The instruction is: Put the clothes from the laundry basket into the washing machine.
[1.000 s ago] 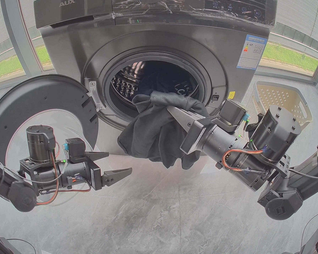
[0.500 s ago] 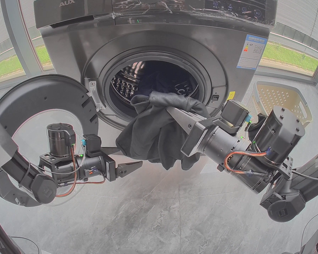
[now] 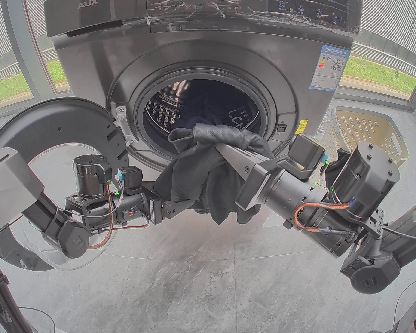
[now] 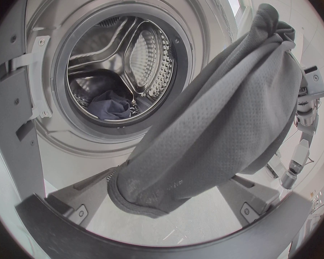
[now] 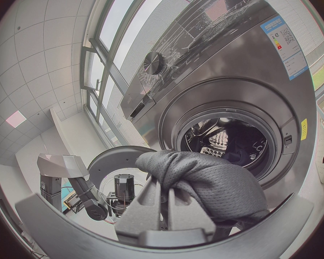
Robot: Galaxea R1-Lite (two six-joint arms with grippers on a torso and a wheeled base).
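A grey garment [image 3: 203,172] is hanging just outside the washing machine [image 3: 282,70], at the six o'clock edge of its round opening, not yet inside. The right claw [image 3: 224,149] is pinching the garment's top fold, jaws closed on the cloth. The left claw [image 3: 182,204] is sitting at the dangling lower end, jaws wide on either side of the hem. A dark blue garment [image 4: 109,107] is already lying in the drum. The door [image 3: 55,126] is standing open at nine o'clock. The laundry basket [image 3: 374,130] is sitting at three o'clock; whether it holds more clothes is unclear.
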